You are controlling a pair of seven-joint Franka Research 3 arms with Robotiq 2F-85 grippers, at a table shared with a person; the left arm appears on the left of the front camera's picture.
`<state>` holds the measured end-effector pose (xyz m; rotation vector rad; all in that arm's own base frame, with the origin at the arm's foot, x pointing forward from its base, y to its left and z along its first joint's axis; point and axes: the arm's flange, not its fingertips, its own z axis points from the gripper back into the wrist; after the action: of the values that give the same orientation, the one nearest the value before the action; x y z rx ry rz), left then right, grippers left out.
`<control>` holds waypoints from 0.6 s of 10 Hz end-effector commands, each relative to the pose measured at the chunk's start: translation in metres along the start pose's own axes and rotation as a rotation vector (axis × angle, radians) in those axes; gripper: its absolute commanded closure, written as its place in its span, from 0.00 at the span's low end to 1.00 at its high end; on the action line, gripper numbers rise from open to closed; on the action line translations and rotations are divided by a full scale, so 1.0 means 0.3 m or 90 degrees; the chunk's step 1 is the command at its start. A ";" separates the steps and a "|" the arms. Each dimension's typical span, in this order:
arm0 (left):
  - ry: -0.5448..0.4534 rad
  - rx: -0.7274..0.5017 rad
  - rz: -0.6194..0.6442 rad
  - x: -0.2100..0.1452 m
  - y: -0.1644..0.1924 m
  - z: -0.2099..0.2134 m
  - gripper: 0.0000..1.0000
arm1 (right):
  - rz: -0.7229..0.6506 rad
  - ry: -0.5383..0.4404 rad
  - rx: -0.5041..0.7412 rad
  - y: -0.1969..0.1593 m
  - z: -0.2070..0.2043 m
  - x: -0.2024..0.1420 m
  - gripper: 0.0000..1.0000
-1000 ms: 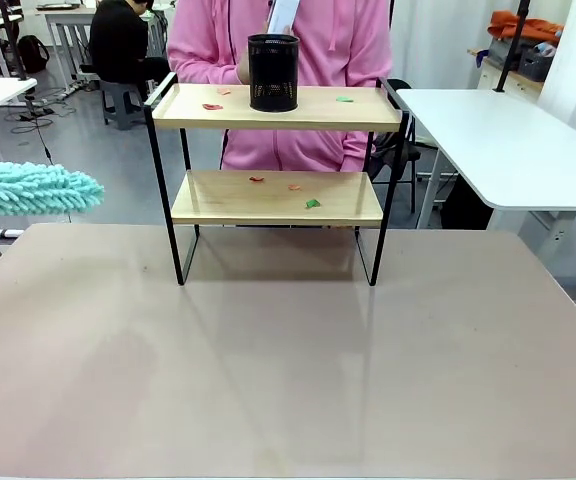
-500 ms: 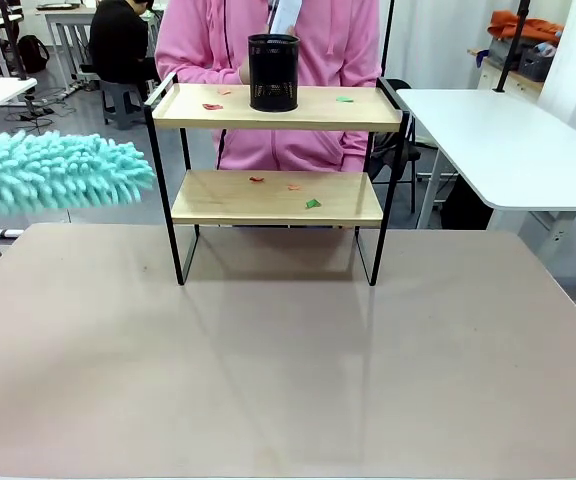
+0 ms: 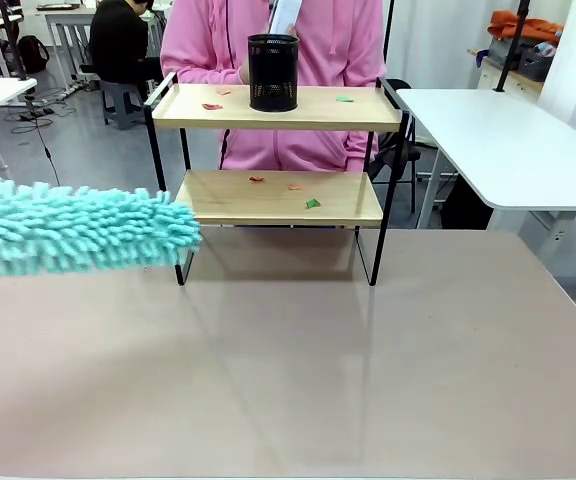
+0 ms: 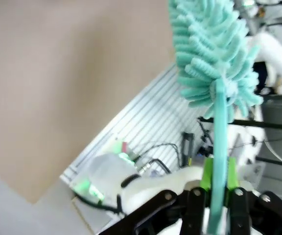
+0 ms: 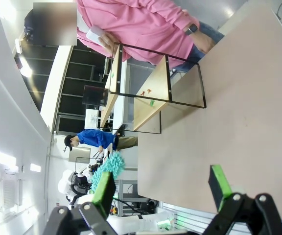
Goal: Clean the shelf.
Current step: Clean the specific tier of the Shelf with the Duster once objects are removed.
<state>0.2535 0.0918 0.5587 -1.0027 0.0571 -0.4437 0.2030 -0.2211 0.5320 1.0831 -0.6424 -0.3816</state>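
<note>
The left end effector (image 4: 219,172) is clamped on the thin teal handle (image 4: 220,122) of a fluffy microfibre duster (image 3: 78,238). The right end effector (image 5: 161,190) hangs with its jaws spread wide, holding nothing, well back from the work.

Over the bare table (image 3: 288,380) the duster head lies roughly level, with its tip just at the shelf's (image 3: 268,122) left front leg (image 3: 166,200) and about at the height of the lower board (image 3: 228,205). The first risk is here: if the head goes in too low or too far left, it likely catches the black frame and shoves the light rack across the table.

Small red and green scraps (image 3: 312,203) lie on the lower board, and more (image 3: 211,106) on the upper board (image 3: 308,112). A fast sweep probably flicks them onto the table or the floor rather than gathering them.

On the upper board stands a black mesh pen cup (image 3: 273,72). A pass along that board may tip it or push it off the far edge, towards the person in pink (image 3: 268,40) standing just behind the shelf.
</note>
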 end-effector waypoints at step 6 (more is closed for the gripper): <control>-0.153 0.202 -0.088 0.198 -0.091 -0.343 0.88 | 0.017 -0.005 0.009 0.001 -0.004 0.005 0.00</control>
<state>0.2698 -0.0079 0.5430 -0.7628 -0.2865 -0.4210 0.2031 -0.2212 0.5318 1.0827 -0.6422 -0.3808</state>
